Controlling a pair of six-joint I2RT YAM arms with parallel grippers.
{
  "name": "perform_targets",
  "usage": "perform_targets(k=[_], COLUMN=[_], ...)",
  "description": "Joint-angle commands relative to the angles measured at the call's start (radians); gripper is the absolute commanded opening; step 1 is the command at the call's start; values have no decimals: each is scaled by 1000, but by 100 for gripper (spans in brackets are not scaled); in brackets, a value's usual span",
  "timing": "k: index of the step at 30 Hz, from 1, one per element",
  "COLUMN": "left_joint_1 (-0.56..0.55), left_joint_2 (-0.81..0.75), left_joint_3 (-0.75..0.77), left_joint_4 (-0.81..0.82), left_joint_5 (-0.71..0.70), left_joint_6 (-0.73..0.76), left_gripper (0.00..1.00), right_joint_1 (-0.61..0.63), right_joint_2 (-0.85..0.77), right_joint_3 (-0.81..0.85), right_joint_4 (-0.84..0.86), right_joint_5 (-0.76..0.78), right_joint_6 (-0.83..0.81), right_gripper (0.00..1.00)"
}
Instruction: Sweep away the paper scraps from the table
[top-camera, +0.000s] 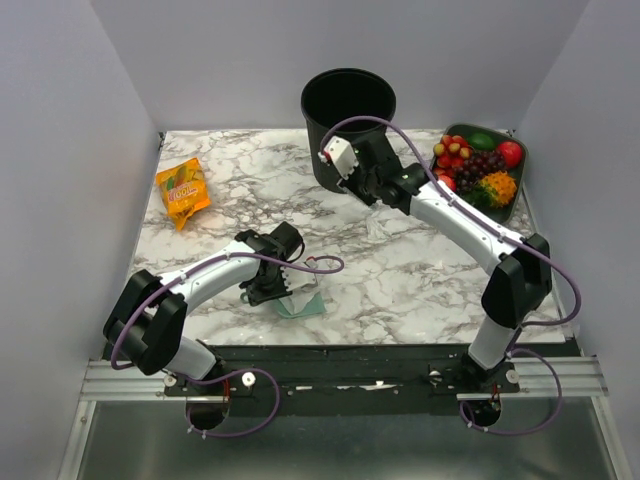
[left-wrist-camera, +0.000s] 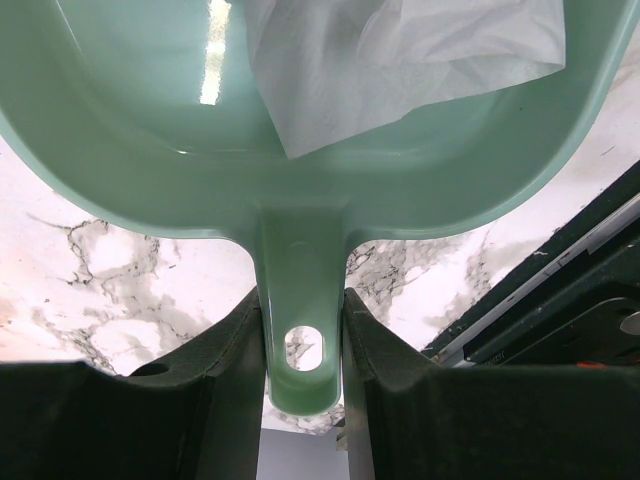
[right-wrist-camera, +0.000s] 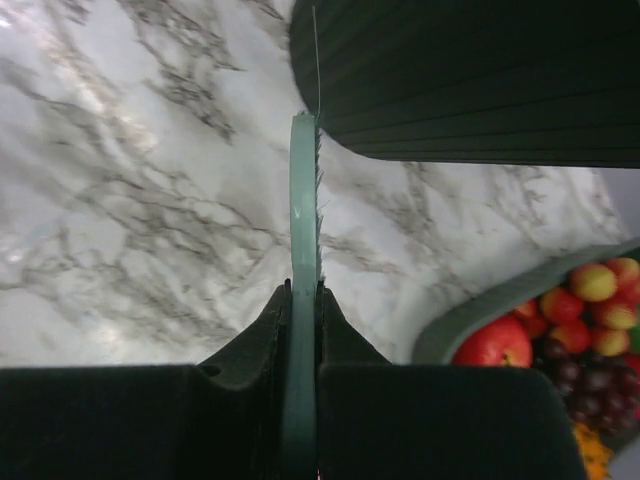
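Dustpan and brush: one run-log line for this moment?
dustpan: white paper inside | left gripper: shut on its handle | right gripper: shut on brush beside black bin

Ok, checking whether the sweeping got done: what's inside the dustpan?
A crumpled white sheet lies in the dustpan, whose handle the left gripper clamps. Whatever lies beneath the sheet is covered; the rest of the pan's floor in view looks bare.
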Motion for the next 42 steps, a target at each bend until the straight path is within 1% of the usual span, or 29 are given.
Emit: perform_targets(k=[1, 2, 3, 5, 6, 8, 12, 14, 15, 17, 18, 22, 24, 25, 27, 28, 29, 30, 31, 33, 36, 40, 42], left_joint_1=[-7, -6, -6, -6, -7, -6, -6, -7, -6, -7, -6, -7, -6, -6, -7, -8, -8, -8, -9, -8, -8, -8, -8], left_joint_2=[2, 2, -1, 1, 1, 1, -1, 1, 2, 2, 4, 9, 16, 18, 27, 30, 33, 36, 38, 38, 36, 32, 27], left_joint_3=[15, 17, 15, 17, 17, 18, 23, 23, 23, 23, 21, 23, 28, 32, 38, 46, 51, 54, 61, 67, 66, 55, 51], left_joint_4=[-16, -14, -16, -17, -17, -17, -17, -16, -17, -19, -20, -23, -23, -25, -25, -25, -25, -29, -31, -36, -37, -39, -39], left_joint_5=[0, 2, 2, 0, 0, 0, 0, 3, 8, 11, 11, 13, 16, 17, 17, 17, 17, 17, 16, 14, 16, 16, 17], left_joint_6=[-12, -12, -15, -13, -15, -15, -15, -15, -16, -16, -15, -12, -18, -19, -22, -24, -26, -26, -26, -26, -24, -24, -19], left_gripper=[0, 0, 0, 0, 0, 0, 0, 0, 0, 0, 0, 0, 0, 0, 0, 0, 0, 0, 0, 0, 0, 0, 0], right_joint_1=[-7, -7, -7, -7, -8, -7, -8, -8, -8, -5, -1, 18, 45, 56, 78, 82, 82, 82, 84, 82, 65, 62, 61], right_joint_2=[79, 90, 123, 163, 174, 168, 161, 159, 156, 132, 124, 85, 73, 70, 67, 64, 62, 62, 50, 33, 10, -48, -97], right_joint_3=[-30, -36, -36, -8, -10, -25, -68, -76, -76, -91, -96, -128, -113, -100, -62, -18, 4, 19, 30, 38, 38, -23, -54], right_joint_4=[127, 151, 174, 150, 139, 132, 96, 43, -27, -81, -135, -224, -261, -269, -269, -267, -267, -248, -229, -206, -244, -272, -258], right_joint_5=[250, 277, 324, 353, 344, 324, 338, 320, 297, 211, 170, -25, -93, -192, -295, -513, -613, -689, -750, -745, -743, -656, -634], right_joint_6=[-200, -238, -315, -337, -355, -358, -369, -340, -279, -205, -123, 54, 134, 163, 241, 260, 284, 356, 387, 398, 337, 259, 261], right_gripper=[1, 1, 1, 1, 1, 1, 1, 1, 0, 1, 0, 1, 1, 1, 0, 1, 1, 1, 0, 1, 0, 1, 1])
